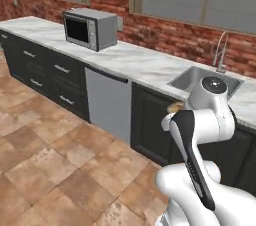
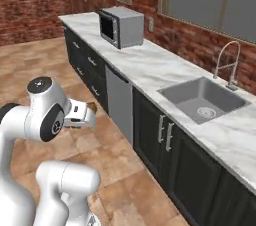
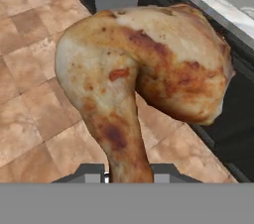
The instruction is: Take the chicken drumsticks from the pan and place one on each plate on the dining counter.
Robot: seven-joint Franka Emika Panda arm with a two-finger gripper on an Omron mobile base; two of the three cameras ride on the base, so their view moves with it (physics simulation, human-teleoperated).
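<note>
The marble worktop (image 2: 150, 72) with its sink (image 2: 202, 101) is seen at the right of the frame. A chicken drumstick (image 3: 144, 74), centred in the hand view, is clenched by the tool (image 3: 128, 174) at its narrow bone end; it is judged light, firm, perhaps greasy.

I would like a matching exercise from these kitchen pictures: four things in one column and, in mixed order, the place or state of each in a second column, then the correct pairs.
Things
1. golden-brown roasted chicken drumstick
2. boxy grey microwave
3. grey steel sink basin
4. curved silver faucet

Places or states
A. sunk into the white marble worktop
B. held at its thin end by the hand, above the brown tiled floor
C. standing on the worktop near the red brick wall
D. rising behind the basin

Pairs: 1-B, 2-C, 3-A, 4-D
</note>
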